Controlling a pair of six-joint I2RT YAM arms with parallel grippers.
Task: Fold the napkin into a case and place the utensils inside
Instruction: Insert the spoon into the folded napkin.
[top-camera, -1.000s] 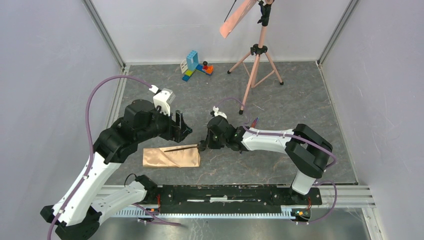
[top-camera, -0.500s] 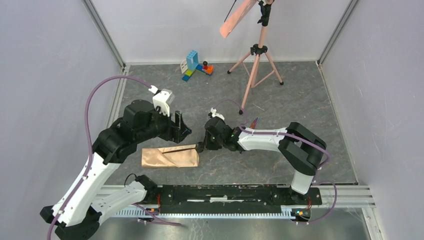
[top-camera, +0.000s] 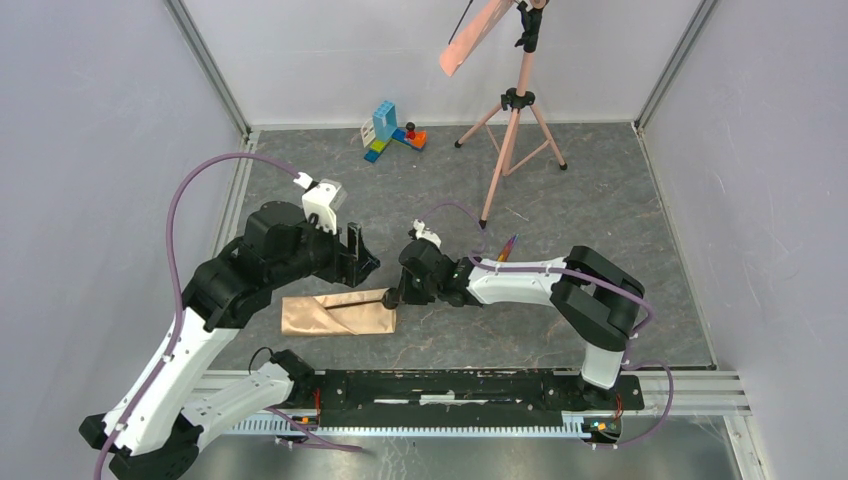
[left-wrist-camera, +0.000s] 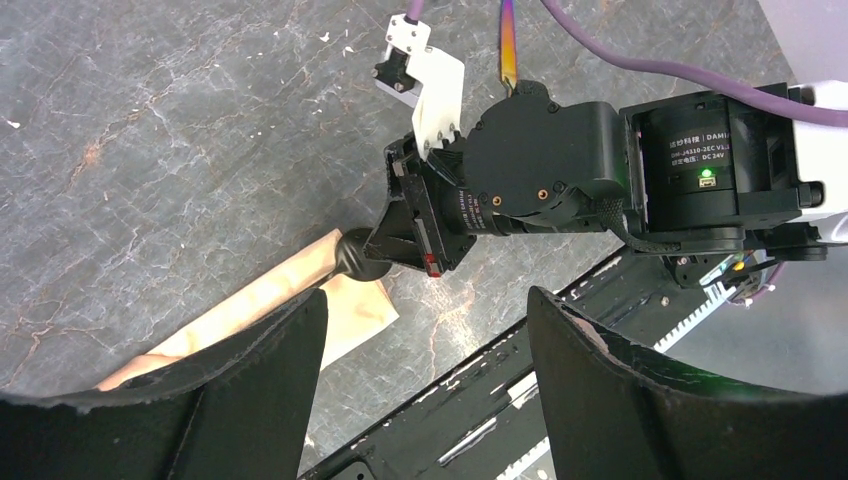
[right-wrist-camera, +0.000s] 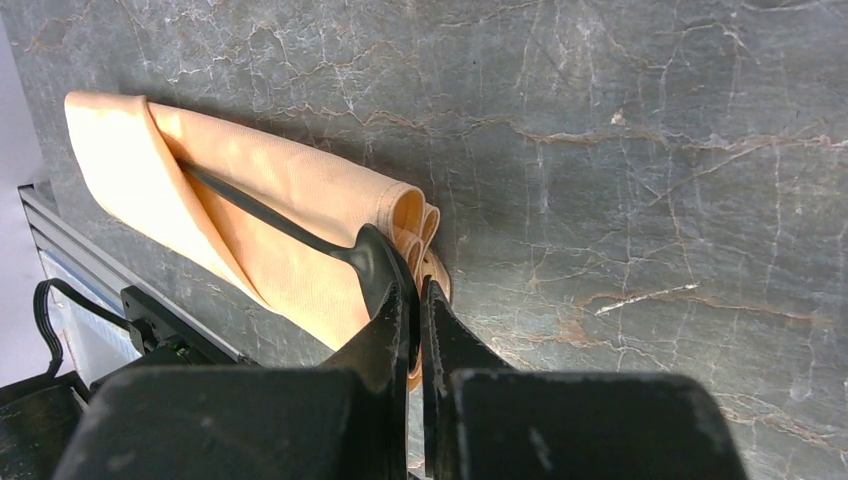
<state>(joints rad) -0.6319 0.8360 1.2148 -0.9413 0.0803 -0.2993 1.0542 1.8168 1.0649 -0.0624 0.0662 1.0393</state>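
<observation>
The peach-tan case (top-camera: 337, 314) lies near the table's front edge, left of centre; it also shows in the right wrist view (right-wrist-camera: 290, 215) and the left wrist view (left-wrist-camera: 300, 300). My right gripper (top-camera: 392, 296) is shut on the round end of the thin black utensil (right-wrist-camera: 280, 228), whose handle runs into a fold of the case. The iridescent utensil (top-camera: 508, 245) lies on the table behind my right arm, and shows in the left wrist view (left-wrist-camera: 508, 40). My left gripper (top-camera: 362, 255) hovers open and empty above and behind the case.
A pink tripod (top-camera: 512, 120) with a salmon strip on top stands at the back. Coloured toy blocks (top-camera: 392, 130) sit at the back centre. The black rail (top-camera: 460, 385) runs along the front edge. Grey walls enclose three sides.
My right gripper has moved left with the black utensil, pushing it further into the case. The case has shifted slightly left. My left gripper has barely moved.
</observation>
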